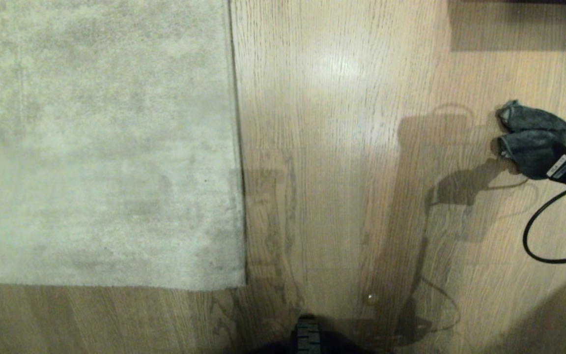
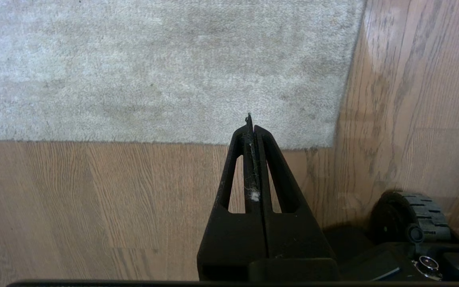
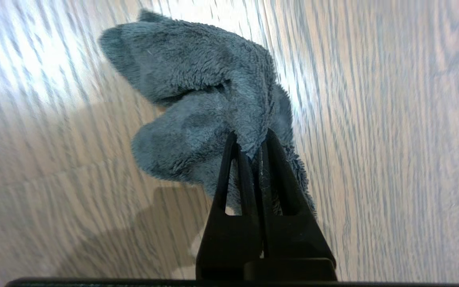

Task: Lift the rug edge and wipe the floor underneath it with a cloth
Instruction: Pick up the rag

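A pale grey-beige rug (image 1: pixel 101 142) lies flat at the left of the head view, its straight rug edge (image 1: pixel 238 147) running down to a square corner (image 1: pixel 243 285). The wood-grain floor (image 1: pixel 342 172) fills the middle and right. Far right, my right gripper (image 1: pixel 533 160) is shut on the dark grey-teal cloth (image 1: pixel 531 130), which hangs bunched just above the floor. The right wrist view shows the cloth (image 3: pixel 201 103) pinched between the right gripper's (image 3: pixel 249 139) fingertips. My left gripper (image 2: pixel 252 126) is shut and empty, hanging over the floor near the rug (image 2: pixel 165 67) corner.
A black cable (image 1: pixel 543 241) loops from the right arm over the floor. A dark shape (image 1: pixel 523 24) lies at the back right. My base wheel (image 1: pixel 307 334) shows at the lower middle and again in the left wrist view, base wheel (image 2: pixel 412 215).
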